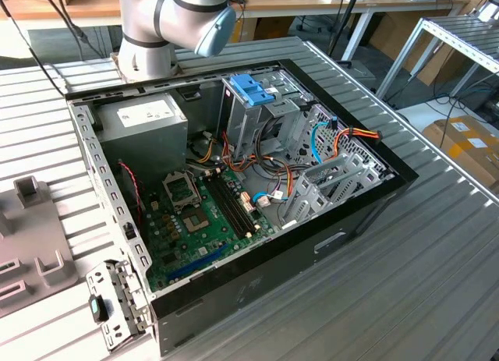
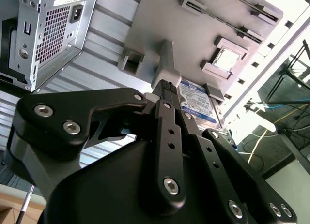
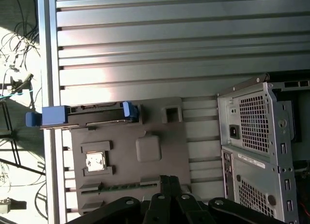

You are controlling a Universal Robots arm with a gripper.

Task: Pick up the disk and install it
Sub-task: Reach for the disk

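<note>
Tool (image 2: 167, 84) linkage looms black and close, fingers pressed together on nothing | disk (image 2: 198, 100) just past the tips, lower part hidden behind the linkage | first wrist view: disk stands on edge along grey fixture (image 3: 145, 146) on table (image 3: 169, 50), blue rails at both ends | computer case (image 3: 256, 137) cut off at frame edge

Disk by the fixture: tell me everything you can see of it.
The disk is a flat drive of silver-grey metal, with blue plastic rails capping both ends. Part of its white-and-blue label shows in the second wrist view. It seems to stand on its long edge along one side of the grey fixture plate, near the table edge and outside the computer case. The gripper is apart from it.
</note>
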